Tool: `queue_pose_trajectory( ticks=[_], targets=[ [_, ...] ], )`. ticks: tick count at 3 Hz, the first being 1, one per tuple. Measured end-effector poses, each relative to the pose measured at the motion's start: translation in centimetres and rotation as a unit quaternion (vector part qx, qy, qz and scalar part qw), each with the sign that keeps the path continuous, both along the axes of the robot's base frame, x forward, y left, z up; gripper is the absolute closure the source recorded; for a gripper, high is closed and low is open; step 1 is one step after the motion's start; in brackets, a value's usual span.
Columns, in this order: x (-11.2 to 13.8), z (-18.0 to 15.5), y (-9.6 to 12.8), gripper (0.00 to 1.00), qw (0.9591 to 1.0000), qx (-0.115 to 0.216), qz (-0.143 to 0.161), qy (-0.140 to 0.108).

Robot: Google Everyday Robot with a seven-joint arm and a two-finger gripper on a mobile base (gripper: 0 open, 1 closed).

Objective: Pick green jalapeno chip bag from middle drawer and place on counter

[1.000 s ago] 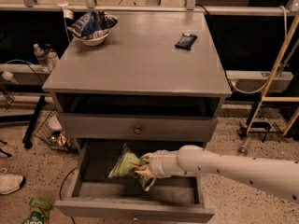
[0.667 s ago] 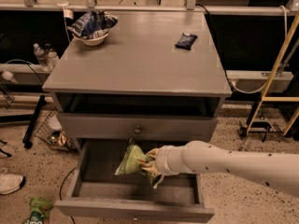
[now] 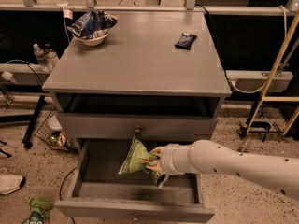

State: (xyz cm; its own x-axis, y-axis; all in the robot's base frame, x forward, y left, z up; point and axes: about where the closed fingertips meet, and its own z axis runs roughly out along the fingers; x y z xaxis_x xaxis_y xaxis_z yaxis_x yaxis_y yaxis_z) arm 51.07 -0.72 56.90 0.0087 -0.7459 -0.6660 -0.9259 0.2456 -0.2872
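Note:
The green jalapeno chip bag (image 3: 134, 157) hangs tilted above the open middle drawer (image 3: 93, 190), lifted off its grey floor and level with the drawer's back. My gripper (image 3: 153, 164) comes in from the right on a white arm and is shut on the bag's right end. The counter (image 3: 140, 55) is the flat grey cabinet top above and behind the drawer.
On the counter stand a white bowl (image 3: 92, 40) holding a blue chip bag at the back left and a dark blue packet (image 3: 185, 40) at the back right. A closed drawer front with a knob (image 3: 137, 129) sits above the open drawer. A green bag (image 3: 36, 211) and a shoe (image 3: 10, 183) lie on the floor left.
The gripper has lifted the green bag up from the drawer floor and slightly toward the right; the bag now hangs higher, near the closed drawer front.

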Motion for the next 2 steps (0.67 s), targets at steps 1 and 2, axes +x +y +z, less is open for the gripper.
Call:
queue_pose_trajectory(
  ticks=[1, 2],
  targets=[
    [-0.7, 3.4, -1.0, 1.0, 0.9995, -0.02, 0.003, -0.025],
    [-0.7, 7.3, -1.4, 1.0, 0.9973, -0.048, 0.016, -0.054]
  ],
)
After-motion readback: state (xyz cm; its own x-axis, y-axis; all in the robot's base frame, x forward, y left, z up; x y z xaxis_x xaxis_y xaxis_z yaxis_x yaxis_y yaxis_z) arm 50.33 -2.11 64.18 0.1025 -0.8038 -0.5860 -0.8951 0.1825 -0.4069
